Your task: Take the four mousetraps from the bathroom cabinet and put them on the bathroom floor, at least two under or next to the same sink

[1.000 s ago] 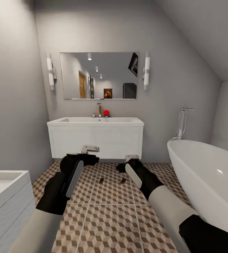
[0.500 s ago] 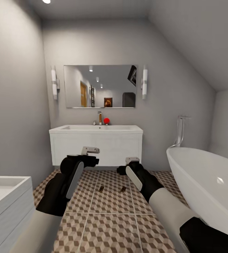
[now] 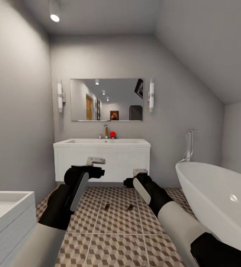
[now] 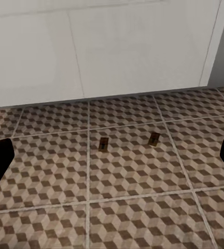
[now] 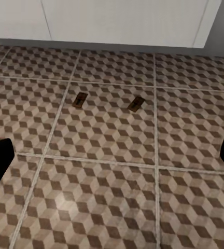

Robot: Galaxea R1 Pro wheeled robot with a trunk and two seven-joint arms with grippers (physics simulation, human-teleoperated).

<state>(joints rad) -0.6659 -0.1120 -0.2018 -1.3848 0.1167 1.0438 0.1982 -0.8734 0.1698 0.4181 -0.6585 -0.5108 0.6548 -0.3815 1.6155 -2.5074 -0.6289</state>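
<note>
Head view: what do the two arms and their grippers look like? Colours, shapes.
Both arms have pale grey-white forearm shells ending in bulky black wrist sections, each with a long light grey strip along the black housing. The left gripper and right gripper are black, with small, boxy, pale grey pieces above them at the wrists. No cables or markings visible. In the wrist views, the jaws' tips look flat black.

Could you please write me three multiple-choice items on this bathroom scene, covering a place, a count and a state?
1. Where do the small flat tan wooden mousetraps lie?
A. on the cube-patterned tiled floor before the white sink cabinet
B. in the white bathtub
C. on the sink top

2. How many mousetraps show on the floor?
A. one
B. two
C. four

3. In what state are the left gripper and right gripper?
A. each holds a trap
B. both empty
C. one grips the tap

Key: 1 A, both lie on tiles; 2 B, both wrist views show two; 3 B, wrist views show nothing between the fingers.
</note>
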